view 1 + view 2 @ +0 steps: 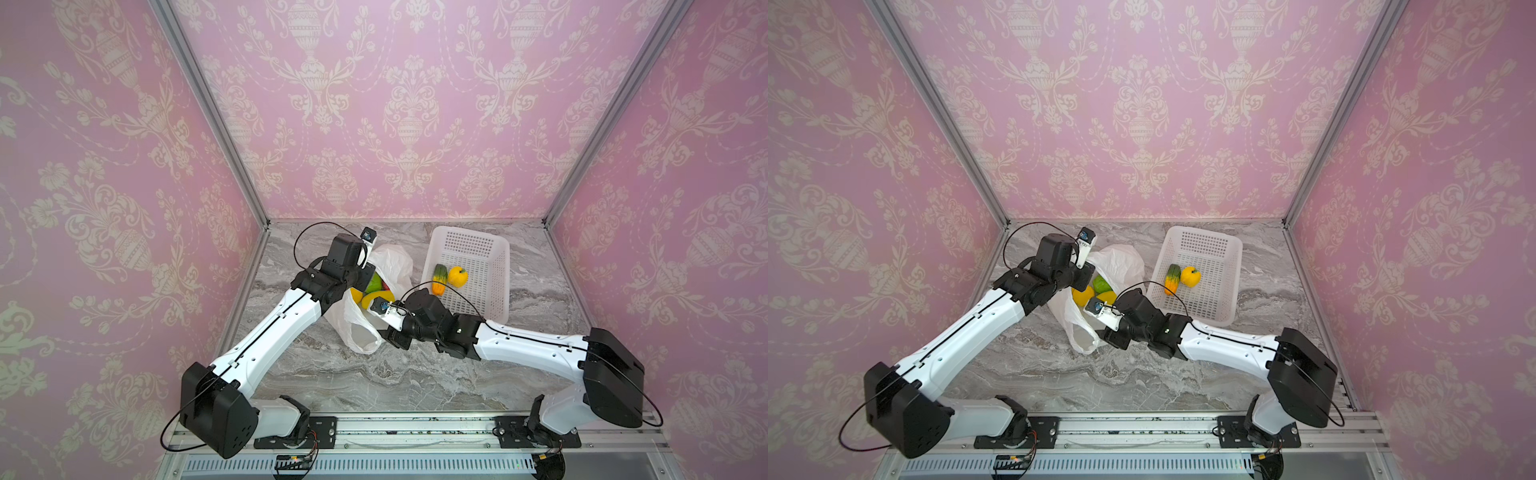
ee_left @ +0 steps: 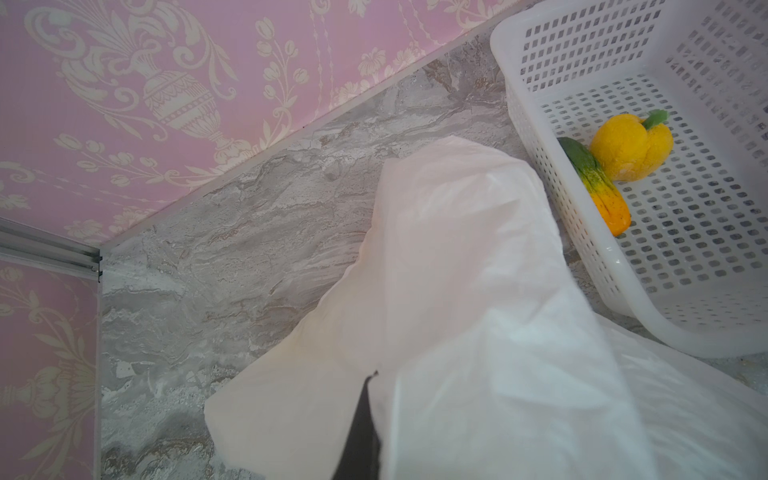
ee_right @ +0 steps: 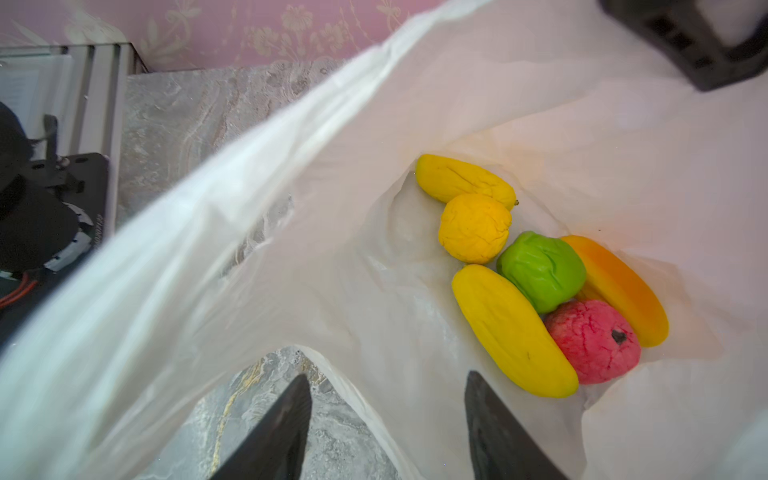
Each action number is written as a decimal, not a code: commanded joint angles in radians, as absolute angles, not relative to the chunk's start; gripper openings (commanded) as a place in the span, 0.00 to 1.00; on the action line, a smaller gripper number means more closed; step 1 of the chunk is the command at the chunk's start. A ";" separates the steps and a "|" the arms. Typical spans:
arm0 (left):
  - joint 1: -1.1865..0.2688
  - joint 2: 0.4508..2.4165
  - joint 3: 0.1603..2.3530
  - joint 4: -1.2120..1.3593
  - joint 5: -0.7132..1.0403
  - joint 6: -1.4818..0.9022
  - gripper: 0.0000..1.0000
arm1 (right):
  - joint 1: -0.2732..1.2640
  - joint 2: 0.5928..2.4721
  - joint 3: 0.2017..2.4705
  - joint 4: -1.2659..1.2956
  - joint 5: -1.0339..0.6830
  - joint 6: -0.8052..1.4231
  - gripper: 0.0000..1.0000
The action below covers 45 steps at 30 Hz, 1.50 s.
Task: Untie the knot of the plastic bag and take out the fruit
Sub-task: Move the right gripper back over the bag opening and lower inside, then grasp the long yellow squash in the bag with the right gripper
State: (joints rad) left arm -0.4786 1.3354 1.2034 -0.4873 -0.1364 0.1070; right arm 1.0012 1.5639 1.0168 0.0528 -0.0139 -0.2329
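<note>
With the left pincer clamped shut on the plastic bag and the right pincer half open astride the bag's rim, holding nothing — the fruit lies just beyond its tips — closing here would likely pinch film and drag the bag.

Wide-open plastic bag mouth leaves the fruit reachable.

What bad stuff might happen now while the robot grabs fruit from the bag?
1. The right gripper has its jaws open just over the thin edge of the plastic bag; it might pinch plastic instead of the long yellow fruit nearest it.
2. Only the left gripper, jaws shut on the plastic, seems to hold the mouth up; a slip could drop it over the fruit.
</note>
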 commanded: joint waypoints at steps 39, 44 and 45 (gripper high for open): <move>-0.471 1.307 1.204 -0.492 -0.062 0.096 0.00 | 0.913 2.243 1.648 -0.255 0.357 -0.220 1.00; -0.471 1.307 1.205 -0.491 -0.062 0.096 0.00 | 0.908 2.285 1.704 -0.306 0.367 -0.213 0.91; -0.470 1.307 1.206 -0.491 -0.062 0.096 0.00 | 0.909 2.286 1.705 -0.309 0.363 -0.213 0.87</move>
